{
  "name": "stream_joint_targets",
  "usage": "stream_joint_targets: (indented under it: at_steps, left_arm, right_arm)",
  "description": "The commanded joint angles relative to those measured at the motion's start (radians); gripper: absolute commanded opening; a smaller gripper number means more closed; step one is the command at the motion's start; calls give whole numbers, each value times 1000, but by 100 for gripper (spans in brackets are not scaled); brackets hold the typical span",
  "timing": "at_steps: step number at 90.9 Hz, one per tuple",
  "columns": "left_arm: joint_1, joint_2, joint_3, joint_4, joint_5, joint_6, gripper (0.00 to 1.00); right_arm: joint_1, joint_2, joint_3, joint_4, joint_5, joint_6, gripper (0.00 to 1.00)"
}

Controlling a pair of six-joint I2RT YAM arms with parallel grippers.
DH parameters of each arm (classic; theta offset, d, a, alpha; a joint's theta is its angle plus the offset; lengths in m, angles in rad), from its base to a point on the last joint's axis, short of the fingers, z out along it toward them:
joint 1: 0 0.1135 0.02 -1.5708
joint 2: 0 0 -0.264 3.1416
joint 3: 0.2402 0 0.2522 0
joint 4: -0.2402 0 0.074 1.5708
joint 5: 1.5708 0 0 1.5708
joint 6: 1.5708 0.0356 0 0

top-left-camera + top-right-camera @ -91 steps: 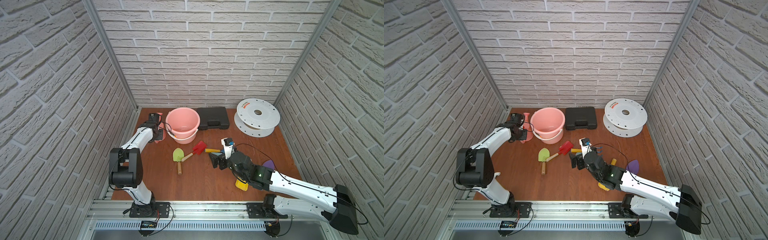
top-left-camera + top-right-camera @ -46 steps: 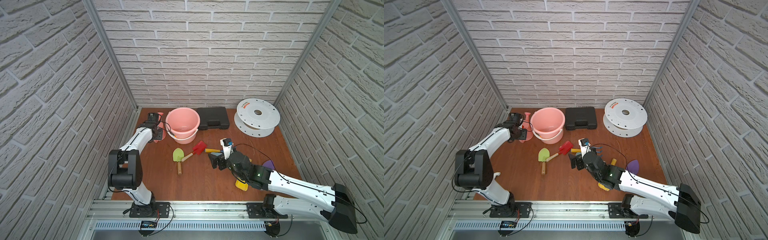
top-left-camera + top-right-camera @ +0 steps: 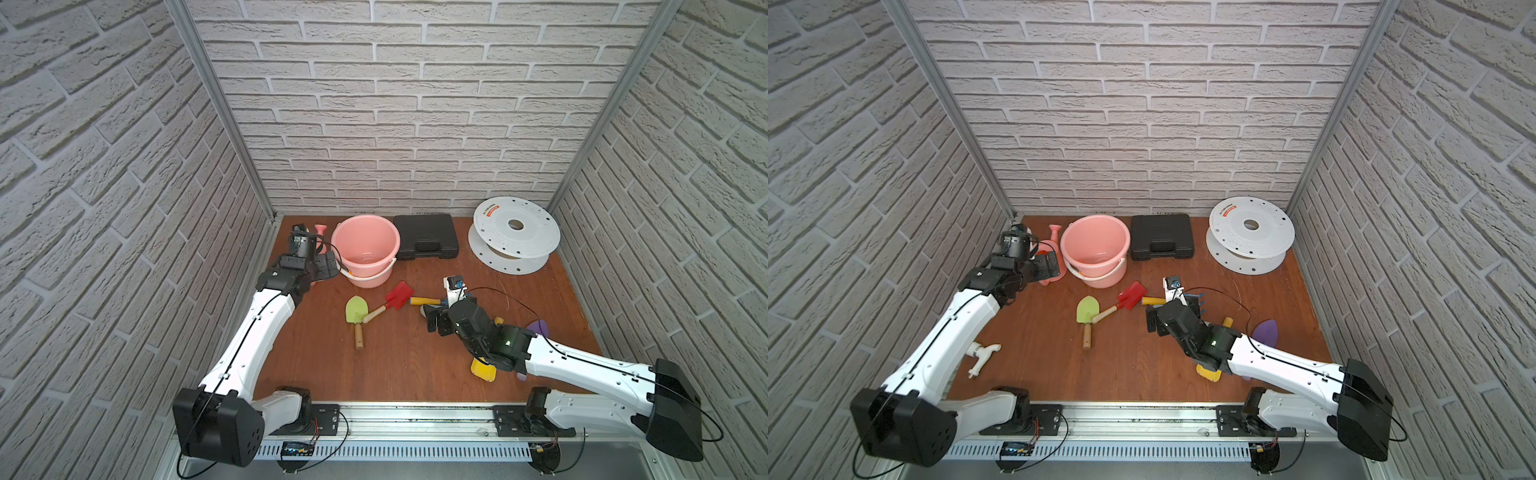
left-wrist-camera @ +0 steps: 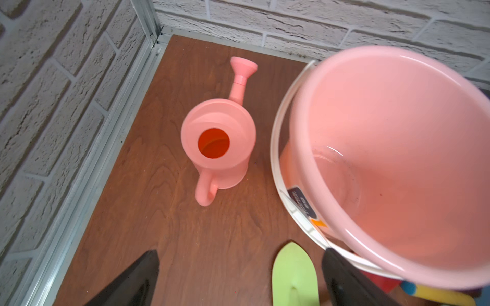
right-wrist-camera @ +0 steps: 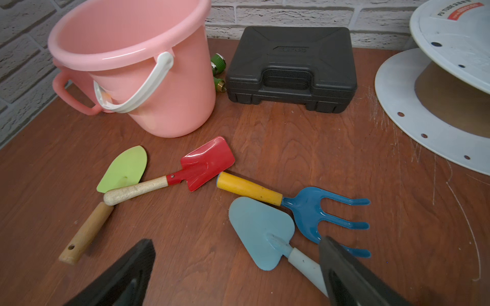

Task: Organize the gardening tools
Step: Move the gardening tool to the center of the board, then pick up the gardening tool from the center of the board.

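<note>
The pink watering can point(image 4: 217, 143) stands upright in the back left corner, beside a pink bucket point(image 3: 365, 245). My left gripper point(image 4: 240, 251) hangs open just in front of the can, holding nothing. A green spade point(image 3: 356, 309) and a red spade point(image 3: 399, 295) lie mid-table. My right gripper point(image 5: 236, 239) is open well above a pale blue trowel point(image 5: 261, 230), its fingers not yet down around it. A blue rake point(image 5: 307, 209) with a yellow handle lies beside the trowel. A yellow tool point(image 3: 484, 370) and a purple one point(image 3: 539, 327) lie partly under the right arm.
A black case point(image 3: 426, 241) and a white reel point(image 3: 515, 232) stand along the back wall. Green hose fittings point(image 5: 218, 63) sit between bucket and case. A white tap-like part point(image 3: 982, 353) lies near the left arm. Brick walls close in three sides.
My left gripper has opened and let go of the watering can, which stays upright by the bucket. The right gripper has shifted slightly over the pale blue trowel.
</note>
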Motion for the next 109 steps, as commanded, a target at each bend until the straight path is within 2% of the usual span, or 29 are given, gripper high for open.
stream_joint_targets:
  at_steps: [1, 7, 17, 28, 38, 61, 79, 96, 109]
  left_arm:
    - [-93, -83, -66, 9, -69, -106, 98]
    - [-154, -124, -112, 24, -94, -139, 98]
    - [-252, -166, -172, 40, -173, -187, 98]
    - [-315, -200, -263, 113, -179, -228, 98]
    - [-355, -217, -312, 125, -226, -244, 98]
    - [-363, -343, -487, 179, -380, -292, 98]
    - [-364, -462, -555, 192, -395, -291, 98]
    - [-365, -464, -555, 213, -364, -281, 98]
    - [-365, -464, -554, 215, -347, -276, 98]
  right_arm:
    - [-32, -3, -8, 52, -75, -14, 95]
    - [-35, 12, -15, 93, -121, -39, 94]
    - [-36, 82, 24, 76, -120, -17, 94]
    - [-21, 174, 83, 61, -159, 35, 93]
    - [41, 272, 149, 78, -141, 72, 93]
    - [101, 598, 392, 30, -105, 282, 95]
    - [109, 779, 572, -30, -70, 402, 96]
    - [111, 916, 686, -85, -80, 452, 97]
    - [110, 950, 705, -132, -84, 454, 95]
